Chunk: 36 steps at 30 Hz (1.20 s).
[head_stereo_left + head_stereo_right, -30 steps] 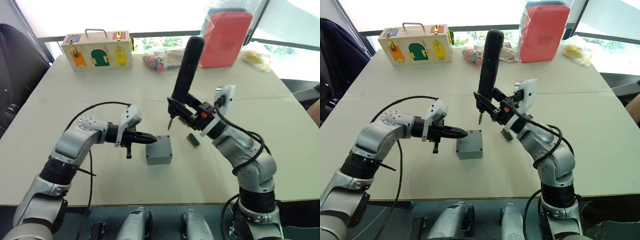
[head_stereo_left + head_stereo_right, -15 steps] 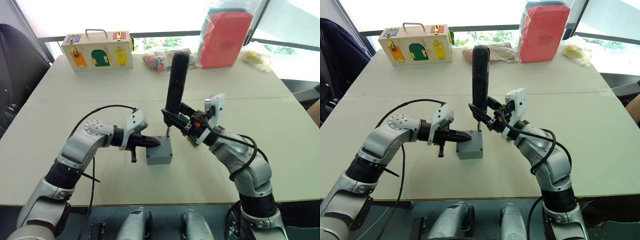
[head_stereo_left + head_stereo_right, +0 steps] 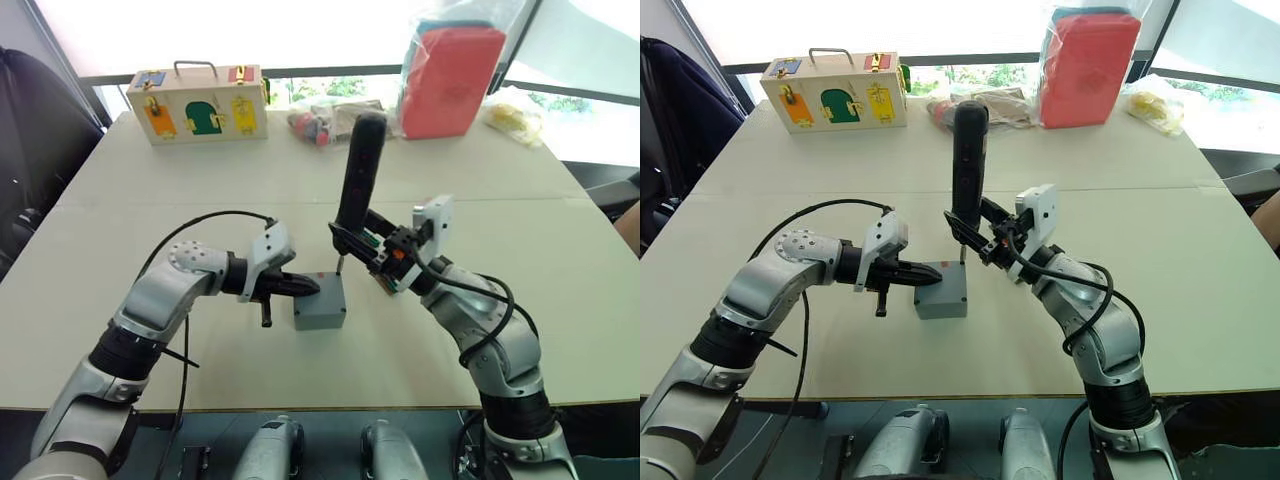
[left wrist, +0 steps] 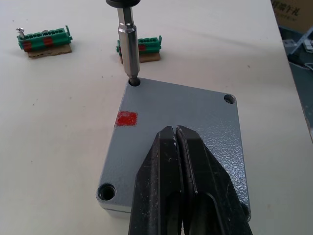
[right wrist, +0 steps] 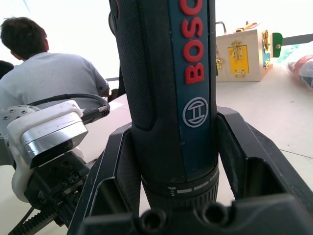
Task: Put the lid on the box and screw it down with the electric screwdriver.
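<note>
Your lid (image 4: 181, 127) sits on the box (image 3: 320, 312), near the table's (image 3: 520, 200) middle. Your left gripper (image 4: 176, 142), fingers together, presses on the lid. Your right gripper (image 5: 171, 161) clamps the electric screwdriver (image 3: 358, 175) upright, its bit apparently seated in the lid's far corner hole.

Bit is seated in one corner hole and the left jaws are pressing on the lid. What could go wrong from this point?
1. The electric screwdriver stands about upright, but its bit may still cam out of the corner hole.
2. The left gripper, jaws shut, merely presses the lid; torque could twist the box on the table.
3. The other corner holes look unfastened, so the lid might shift.
</note>
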{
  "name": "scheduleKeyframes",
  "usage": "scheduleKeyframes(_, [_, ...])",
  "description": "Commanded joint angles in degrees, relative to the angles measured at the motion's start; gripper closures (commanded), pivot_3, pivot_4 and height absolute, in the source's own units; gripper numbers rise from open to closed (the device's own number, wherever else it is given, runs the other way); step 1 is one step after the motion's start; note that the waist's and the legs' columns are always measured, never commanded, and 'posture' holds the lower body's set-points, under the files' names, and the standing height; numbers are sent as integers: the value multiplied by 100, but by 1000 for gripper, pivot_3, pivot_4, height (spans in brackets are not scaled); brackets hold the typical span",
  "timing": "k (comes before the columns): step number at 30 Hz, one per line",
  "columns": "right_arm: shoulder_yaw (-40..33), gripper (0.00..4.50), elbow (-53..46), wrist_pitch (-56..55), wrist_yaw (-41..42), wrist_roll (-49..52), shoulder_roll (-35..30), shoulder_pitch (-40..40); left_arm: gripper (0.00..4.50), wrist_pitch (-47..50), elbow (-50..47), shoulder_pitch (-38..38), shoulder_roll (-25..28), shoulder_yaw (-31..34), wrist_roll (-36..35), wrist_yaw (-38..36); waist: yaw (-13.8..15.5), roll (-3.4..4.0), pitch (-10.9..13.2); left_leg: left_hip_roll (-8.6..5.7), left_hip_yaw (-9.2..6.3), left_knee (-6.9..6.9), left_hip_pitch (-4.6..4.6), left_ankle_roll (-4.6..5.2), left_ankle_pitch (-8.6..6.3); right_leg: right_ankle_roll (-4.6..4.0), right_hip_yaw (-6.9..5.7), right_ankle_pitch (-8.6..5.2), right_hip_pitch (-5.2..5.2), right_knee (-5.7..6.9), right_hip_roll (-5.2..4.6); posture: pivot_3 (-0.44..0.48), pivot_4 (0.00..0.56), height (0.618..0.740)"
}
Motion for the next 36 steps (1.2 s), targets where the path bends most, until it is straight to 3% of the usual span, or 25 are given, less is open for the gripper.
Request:
scheduleKeyframes(1, [458,2692,93,62,-82,-493,-140,300,4500,-136,103,153,109,-145,185,-82,0,2,-6,0,0,-1,5,3,-2,0,0,0,4,-1,0,0,150,740])
scheduleKeyframes(9, [567,2692,260,385,-445,-604,38,487,4500,-316,186,254,105,-202,325,-96,15,-28,-111,3,-3,-18,100,20,-18,-13,-5,-18,76,-15,0,0,150,740])
scheduleKeyframes(25, [641,2692,257,353,-387,-686,11,654,4500,-306,116,388,36,-206,378,-18,11,-30,-209,4,-6,-27,106,25,-23,-26,-4,-26,76,-18,-4,0,150,740])
scheduleKeyframes(31, [498,2692,92,280,-300,-749,-152,406,4500,-374,220,362,8,-200,392,-30,19,-31,-209,4,-6,-27,106,26,-24,-27,-5,-27,76,-19,-9,0,150,740])
scheduleKeyframes(36, [-4,2692,-561,262,-72,-374,-477,-299,4500,-471,339,347,-3,-196,422,-42,32,-23,-201,2,-6,-27,93,27,-24,-27,-9,-27,66,-20,-16,0,150,740])
